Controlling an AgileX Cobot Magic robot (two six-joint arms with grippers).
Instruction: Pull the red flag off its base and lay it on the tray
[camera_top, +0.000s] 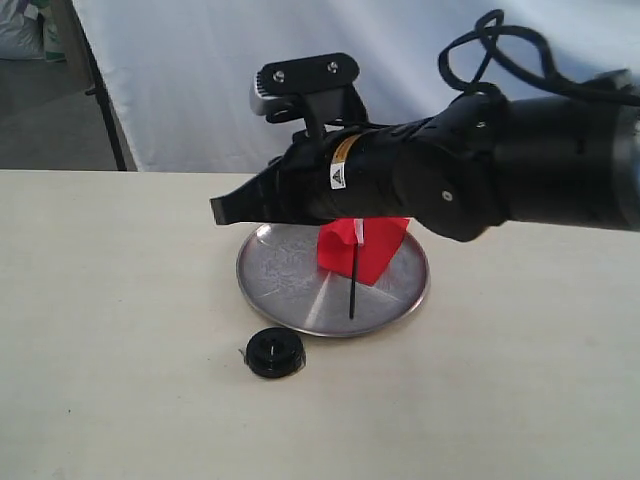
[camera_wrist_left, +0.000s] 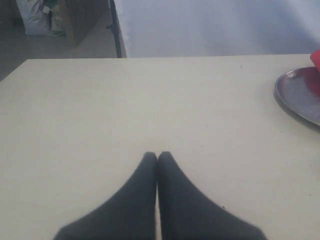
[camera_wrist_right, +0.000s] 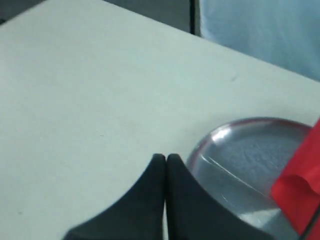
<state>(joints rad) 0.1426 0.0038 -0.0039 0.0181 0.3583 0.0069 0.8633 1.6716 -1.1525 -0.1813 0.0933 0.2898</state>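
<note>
The red flag rests on the silver tray, its black pole pointing toward the front rim; my right arm hides its upper part. The black round base sits alone on the table just in front of the tray. Above the tray's left side, my right gripper hangs shut and holds nothing. The right wrist view shows this gripper beside the tray and the flag's red cloth. My left gripper is shut over bare table, with the tray off to one side and a corner of the red flag showing.
A white cloth backdrop hangs behind the table's far edge. A black stand leg slants down at the back left. Bags lie on the floor beyond the table. My right arm spans the right half above the table.
</note>
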